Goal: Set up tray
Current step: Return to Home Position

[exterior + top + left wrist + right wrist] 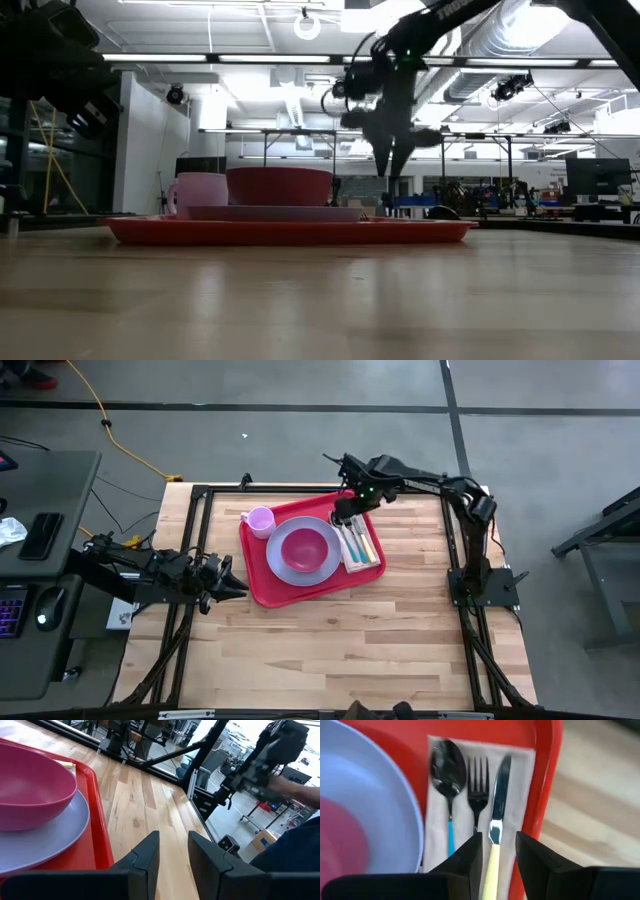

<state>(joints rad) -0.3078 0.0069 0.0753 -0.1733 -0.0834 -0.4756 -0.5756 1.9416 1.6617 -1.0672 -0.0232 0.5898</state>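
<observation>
High view: the tray [262, 578] sits mid-table, its long axis running roughly 8 to 2 o'clock. It carries a plate [325, 568] under a bowl [305, 546], a cup [260, 521] at 10 and a napkin [372, 552] at 3. The right gripper [348, 512] hovers over the napkin's far end, and the left gripper [235, 588] sits off the 8 o'clock corner.

Wrist views: both grippers' fingers are apart and empty. Spoon [447, 765], fork [478, 775] and knife [497, 805] lie side by side on the napkin.
</observation>
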